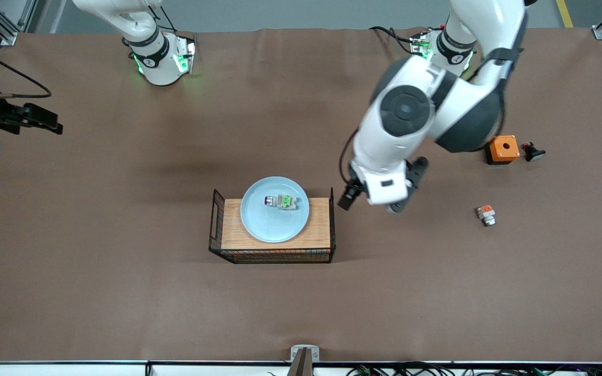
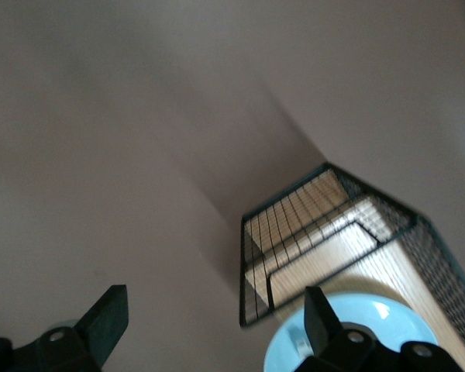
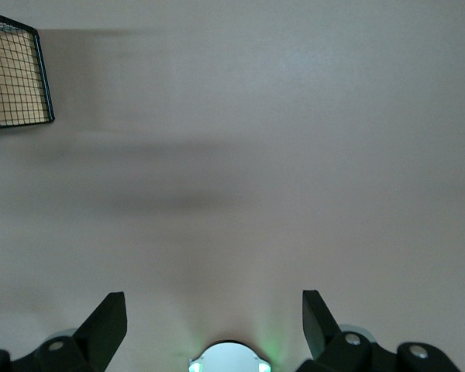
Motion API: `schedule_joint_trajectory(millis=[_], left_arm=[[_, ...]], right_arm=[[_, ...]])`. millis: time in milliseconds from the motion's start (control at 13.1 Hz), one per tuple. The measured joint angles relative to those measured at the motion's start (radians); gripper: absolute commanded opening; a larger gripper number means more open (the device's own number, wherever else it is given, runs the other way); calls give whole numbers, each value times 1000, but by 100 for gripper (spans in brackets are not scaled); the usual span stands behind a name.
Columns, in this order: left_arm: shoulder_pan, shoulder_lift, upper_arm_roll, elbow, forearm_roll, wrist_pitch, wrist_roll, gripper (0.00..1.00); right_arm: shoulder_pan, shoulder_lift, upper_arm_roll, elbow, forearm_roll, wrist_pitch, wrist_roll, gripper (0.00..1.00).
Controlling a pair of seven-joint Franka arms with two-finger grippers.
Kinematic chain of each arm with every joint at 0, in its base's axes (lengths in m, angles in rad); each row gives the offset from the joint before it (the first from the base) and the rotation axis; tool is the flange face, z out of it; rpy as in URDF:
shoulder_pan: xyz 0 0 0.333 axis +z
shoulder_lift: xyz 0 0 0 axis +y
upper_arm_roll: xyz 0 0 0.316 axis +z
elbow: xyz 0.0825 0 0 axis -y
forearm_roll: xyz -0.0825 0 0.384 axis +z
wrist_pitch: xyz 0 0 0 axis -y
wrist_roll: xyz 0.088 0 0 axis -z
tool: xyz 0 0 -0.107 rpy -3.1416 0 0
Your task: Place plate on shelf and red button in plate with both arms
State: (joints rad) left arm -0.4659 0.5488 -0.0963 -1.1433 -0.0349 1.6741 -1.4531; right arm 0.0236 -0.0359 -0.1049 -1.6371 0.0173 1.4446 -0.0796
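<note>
The pale blue plate (image 1: 272, 222) lies on the wooden board of a black wire rack (image 1: 275, 255). A small grey part with a green block lies on the plate. My left gripper (image 1: 391, 204) is open and empty, over the bare table beside the rack at the left arm's end. The left wrist view shows its gripper (image 2: 215, 322) apart, with the plate (image 2: 387, 325) and rack (image 2: 333, 225) ahead. My right gripper (image 3: 215, 322) is open and empty, high over its own base; it is at the left edge of the front view.
An orange cube box (image 1: 502, 150), a small black part (image 1: 532, 152) and a small part with an orange block (image 1: 486, 214) lie toward the left arm's end. Dark gear (image 1: 34, 119) juts in at the right arm's end. The rack's corner shows in the right wrist view (image 3: 15, 77).
</note>
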Motion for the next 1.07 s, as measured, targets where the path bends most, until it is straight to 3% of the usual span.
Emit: schedule_joint_trajectory(millis=[460, 843, 1073], left_arm=[[185, -125, 3, -21, -2, -186, 539, 100], [318, -245, 5, -100, -2, -213, 983, 100], [331, -333, 3, -151, -2, -229, 1092, 100]], right_arm=[[-33, -47, 11, 4, -9, -48, -45, 100], [-28, -49, 21, 47, -26, -71, -45, 100], [-29, -49, 19, 84, -32, -87, -46, 100]])
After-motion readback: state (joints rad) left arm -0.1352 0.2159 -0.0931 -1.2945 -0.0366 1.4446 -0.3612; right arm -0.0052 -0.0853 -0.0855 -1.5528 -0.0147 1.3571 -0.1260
